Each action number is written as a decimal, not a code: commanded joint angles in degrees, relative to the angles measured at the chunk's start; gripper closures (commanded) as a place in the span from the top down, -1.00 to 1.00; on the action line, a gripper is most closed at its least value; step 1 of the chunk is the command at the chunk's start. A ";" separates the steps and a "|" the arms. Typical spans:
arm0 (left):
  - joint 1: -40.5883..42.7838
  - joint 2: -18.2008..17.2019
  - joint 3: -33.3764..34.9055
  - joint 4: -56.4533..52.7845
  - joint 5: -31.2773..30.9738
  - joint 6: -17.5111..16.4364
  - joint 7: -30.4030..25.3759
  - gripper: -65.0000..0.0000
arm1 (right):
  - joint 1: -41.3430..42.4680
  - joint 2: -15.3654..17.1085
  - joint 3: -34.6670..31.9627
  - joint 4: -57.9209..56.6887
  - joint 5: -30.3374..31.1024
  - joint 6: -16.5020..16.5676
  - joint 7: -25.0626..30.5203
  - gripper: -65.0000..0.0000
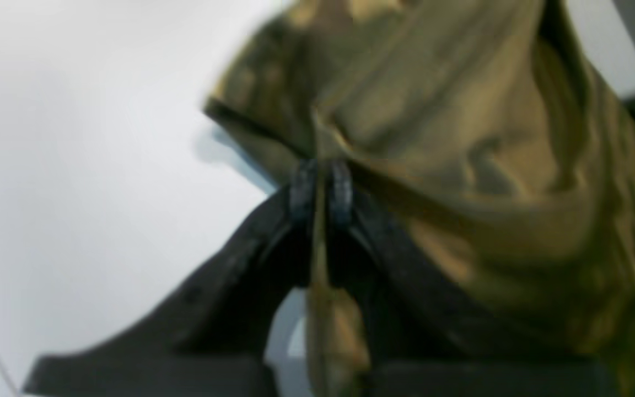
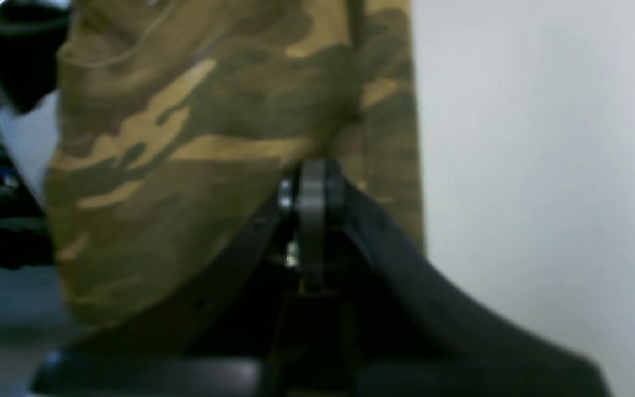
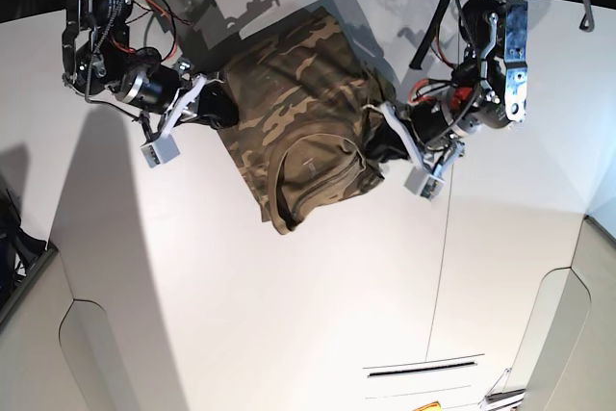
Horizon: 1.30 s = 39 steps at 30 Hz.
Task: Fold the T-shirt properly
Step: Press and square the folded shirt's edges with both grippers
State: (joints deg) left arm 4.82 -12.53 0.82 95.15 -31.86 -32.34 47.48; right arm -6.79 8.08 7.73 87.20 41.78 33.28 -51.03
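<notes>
The T-shirt (image 3: pixel 303 113) is a camouflage cloth in green, brown and tan, bunched and partly doubled over, with creases running through it and the ribbed round collar (image 3: pixel 289 194) showing at the end nearest the camera in the base view. It lies on the white table (image 3: pixel 289 315), between the two arms, in the upper middle of that view. Its long axis runs roughly from the far table edge toward the near side, collar end nearest, tilted a little to the view's left.

On the left of the base view, the right gripper (image 3: pixel 217 108) meets the shirt's side edge. In the right wrist view the right gripper (image 2: pixel 311 184) has its fingers pressed together; the camouflage cloth (image 2: pixel 196 165) hangs just beyond and beside the tips, but whether any cloth is caught between them I cannot tell.

On the right of the base view, the left gripper (image 3: pixel 385 137) sits at the opposite side edge, near the collar end. In the left wrist view the left gripper (image 1: pixel 320 190) pinches a thin fold of the cloth (image 1: pixel 461 165), which passes between the closed fingers and bulges up and to the right of them. That view is blurred.
</notes>
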 commanded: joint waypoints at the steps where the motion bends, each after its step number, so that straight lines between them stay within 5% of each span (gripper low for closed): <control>1: -1.68 -0.31 -0.09 0.37 -0.13 -0.39 -1.22 -0.87 | -0.35 0.26 0.02 0.87 2.19 0.55 0.79 -1.00; 15: -9.62 -0.50 -0.09 -6.91 3.26 -0.37 -2.03 -0.87 | -3.56 -7.19 -0.04 0.87 3.26 0.61 -2.82 -1.00; 25: -9.64 -8.04 -0.20 1.62 -5.07 -0.48 1.16 -0.87 | -3.37 -6.71 0.35 1.92 3.23 0.61 -2.12 -1.00; 31: -2.12 -8.09 -0.20 10.88 -14.08 -7.66 3.56 -0.87 | -2.56 -6.67 0.90 5.29 3.19 0.61 -0.79 -1.00; 39: 3.17 -3.26 -0.02 14.21 -16.13 -7.66 3.54 -0.87 | 1.88 -6.67 0.87 5.38 0.20 0.59 -0.20 -1.00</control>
State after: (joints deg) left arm 8.67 -15.44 0.97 108.64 -47.05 -39.07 52.14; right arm -5.65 1.26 8.60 91.53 40.86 33.28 -52.45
